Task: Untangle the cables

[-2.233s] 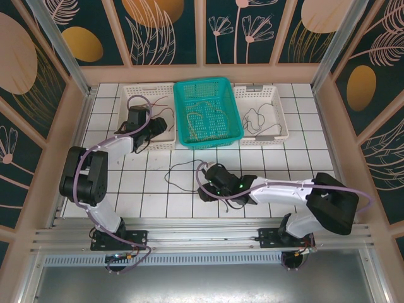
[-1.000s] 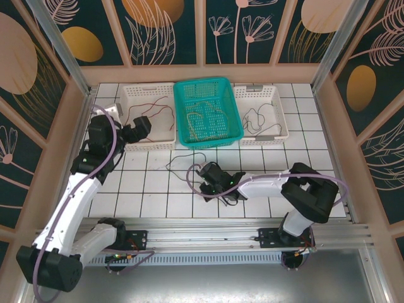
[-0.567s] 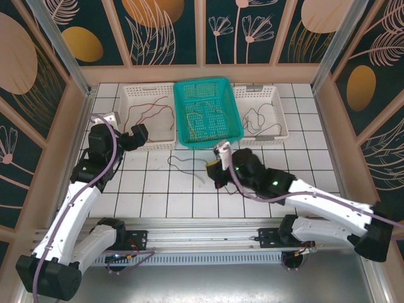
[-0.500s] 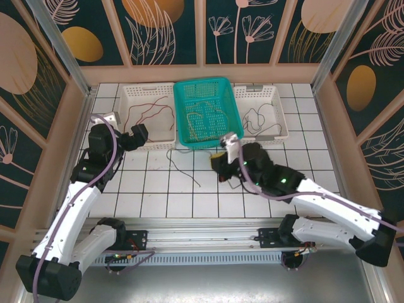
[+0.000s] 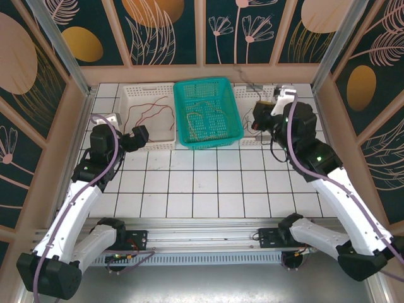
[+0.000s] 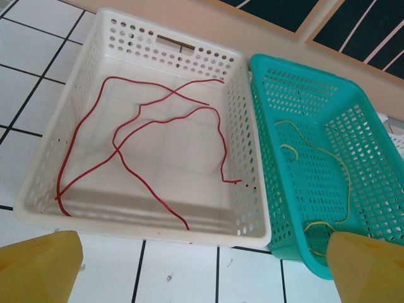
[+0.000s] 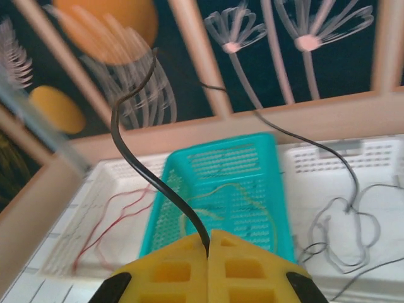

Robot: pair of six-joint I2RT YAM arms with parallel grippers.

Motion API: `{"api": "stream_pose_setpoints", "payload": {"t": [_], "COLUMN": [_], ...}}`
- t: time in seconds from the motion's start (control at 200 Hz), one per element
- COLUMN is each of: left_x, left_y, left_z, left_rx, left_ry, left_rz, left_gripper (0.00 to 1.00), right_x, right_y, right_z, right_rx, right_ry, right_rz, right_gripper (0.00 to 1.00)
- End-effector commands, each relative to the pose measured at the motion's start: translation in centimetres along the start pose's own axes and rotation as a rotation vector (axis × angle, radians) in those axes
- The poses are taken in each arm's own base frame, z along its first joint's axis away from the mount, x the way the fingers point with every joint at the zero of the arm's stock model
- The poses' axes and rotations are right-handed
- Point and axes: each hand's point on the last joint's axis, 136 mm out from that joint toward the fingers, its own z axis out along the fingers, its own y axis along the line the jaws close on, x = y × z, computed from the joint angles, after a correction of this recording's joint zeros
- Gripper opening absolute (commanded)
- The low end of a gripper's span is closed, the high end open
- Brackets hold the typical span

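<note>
The right claw (image 7: pixel 209 245) pinches a black cable (image 7: pixel 126 148) that blurs higher up. The left claw (image 6: pixel 203 270) stands spread, its yellow fingertips (image 6: pixel 39 268) cut off at the frame's bottom edge.

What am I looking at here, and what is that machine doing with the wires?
Two robot arms stand at a tiled table. One picture looks down from above; the other two come from a camera on each wrist. The left arm has its jaws open, facing a white basket of red cables. Beside it, a teal basket holds a yellow-tan cable, and next comes another white basket. The right arm has its jaws shut on a black cable, held up over that far basket.
</note>
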Motion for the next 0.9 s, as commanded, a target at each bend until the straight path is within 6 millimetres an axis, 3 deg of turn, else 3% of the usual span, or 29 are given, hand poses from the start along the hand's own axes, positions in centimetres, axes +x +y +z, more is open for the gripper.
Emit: {"api": "stream_pose_setpoints", "payload": {"t": [0.0,0.09,0.19,0.43,0.681,0.896], "left_x": [0.0,0.1,0.2,0.4,0.8,1.1], "left_y": [0.1,0.2,0.1,0.1,0.2,0.2], "left_z": [0.2,0.2,0.3,0.5,0.8,1.1], "left_rx": [0.003,0.004,0.006,0.011,0.008,0.007], "left_ry": [-0.004,-0.002,0.000,0.012,0.025,0.041], "left_rz": [0.020,0.019,0.018,0.019,0.023,0.025], "left_gripper": [0.99,0.98,0.98,0.98,0.98,0.99], "right_x": [-0.2,0.9,3.8,9.3,15.5,18.3], "right_y": [-3.7,-6.4,-9.1,-11.7,-16.0,-19.1], "right_z": [2.1,4.3,7.5,13.8,19.5,23.2], "right_rx": [0.103,0.140,0.150,0.155,0.238,0.380], "right_ry": [0.033,0.062,0.147,0.278,0.423,0.482], "right_rz": [0.060,0.109,0.177,0.234,0.282,0.230], "right_gripper": [0.00,0.00,0.00,0.00,0.00,0.00]}}
